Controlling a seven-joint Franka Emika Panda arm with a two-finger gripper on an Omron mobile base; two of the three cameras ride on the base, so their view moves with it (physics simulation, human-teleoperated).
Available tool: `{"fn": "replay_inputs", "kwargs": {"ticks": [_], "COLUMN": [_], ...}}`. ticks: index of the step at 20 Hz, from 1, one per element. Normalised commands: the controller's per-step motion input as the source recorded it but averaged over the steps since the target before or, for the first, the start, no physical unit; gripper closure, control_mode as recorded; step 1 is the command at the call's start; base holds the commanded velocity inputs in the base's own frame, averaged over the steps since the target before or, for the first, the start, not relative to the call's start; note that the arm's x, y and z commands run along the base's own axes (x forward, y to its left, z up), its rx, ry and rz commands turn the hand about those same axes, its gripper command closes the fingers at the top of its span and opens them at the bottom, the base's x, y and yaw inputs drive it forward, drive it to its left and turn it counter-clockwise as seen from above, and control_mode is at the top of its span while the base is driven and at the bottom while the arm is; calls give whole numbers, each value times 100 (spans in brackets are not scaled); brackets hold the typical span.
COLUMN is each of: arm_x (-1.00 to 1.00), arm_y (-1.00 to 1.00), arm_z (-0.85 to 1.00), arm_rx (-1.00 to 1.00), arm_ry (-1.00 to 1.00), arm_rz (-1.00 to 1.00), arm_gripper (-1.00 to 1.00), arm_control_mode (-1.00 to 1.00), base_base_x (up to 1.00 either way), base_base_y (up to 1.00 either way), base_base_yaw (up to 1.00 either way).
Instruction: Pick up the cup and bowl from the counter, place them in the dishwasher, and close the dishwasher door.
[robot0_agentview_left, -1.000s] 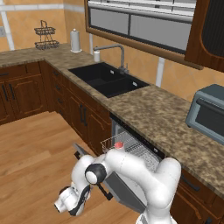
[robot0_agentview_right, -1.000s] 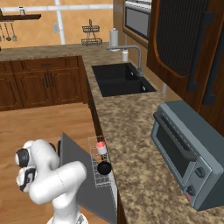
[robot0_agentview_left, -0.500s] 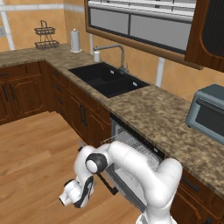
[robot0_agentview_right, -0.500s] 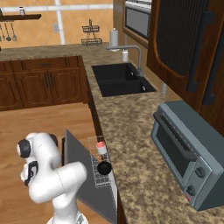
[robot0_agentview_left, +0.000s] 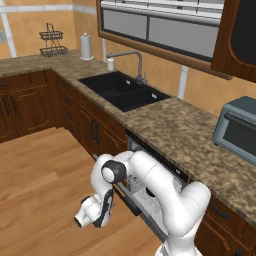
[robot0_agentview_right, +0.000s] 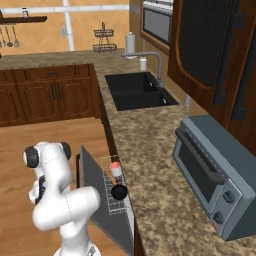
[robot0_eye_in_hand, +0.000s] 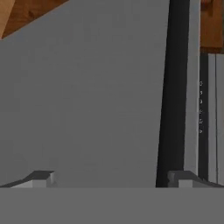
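Inspecting load: the cup (robot0_agentview_right: 115, 169), salmon-red at the rim, and the bowl (robot0_agentview_right: 119, 192), black, both sit in the white wire rack (robot0_agentview_right: 111, 200) of the dishwasher (robot0_agentview_left: 150, 192); the cup lies farther along the rack toward the sink, the bowl just beside it.
Dishwasher door: the dishwasher door (robot0_agentview_right: 102, 205) is partly raised, leaning at a steep angle; in the hand view its flat grey face (robot0_eye_in_hand: 87, 96) takes up most of the picture and the black bar handle (robot0_eye_in_hand: 173, 92) runs the height of the picture at the right.
Gripper: the gripper (robot0_eye_in_hand: 109, 179) faces the door panel with jaws spread wide and nothing between them; whether the fingertips (robot0_eye_in_hand: 41, 177) touch the panel cannot be told.
Arm: in the left base view the hand (robot0_agentview_left: 95, 212) hangs low over the wood floor (robot0_agentview_left: 45, 175), in front of the door.
Hidden: the arm covers much of the dishwasher opening in the left base view; the rack's contents are hard to make out there.
Counter: the counter (robot0_agentview_right: 150, 165) carries a grey toaster oven (robot0_agentview_right: 215, 175), cut off in the left base view; a black sink (robot0_agentview_left: 122, 92) with a faucet (robot0_agentview_left: 131, 57) lies beyond.
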Motion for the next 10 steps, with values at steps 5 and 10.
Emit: {"fn": "replay_inputs", "kwargs": {"ticks": [5,10], "arm_x": [12,22], "arm_y": [-100,-100], "arm_z": [0,-1], "arm_rx": [12,12], "arm_ry": [0,0], "arm_rz": [0,0], "arm_gripper": [-100,-100], "arm_control_mode": [-100,-100], "base_base_x": [0,0], "base_base_y": [0,0], "base_base_yaw": [0,0]}}
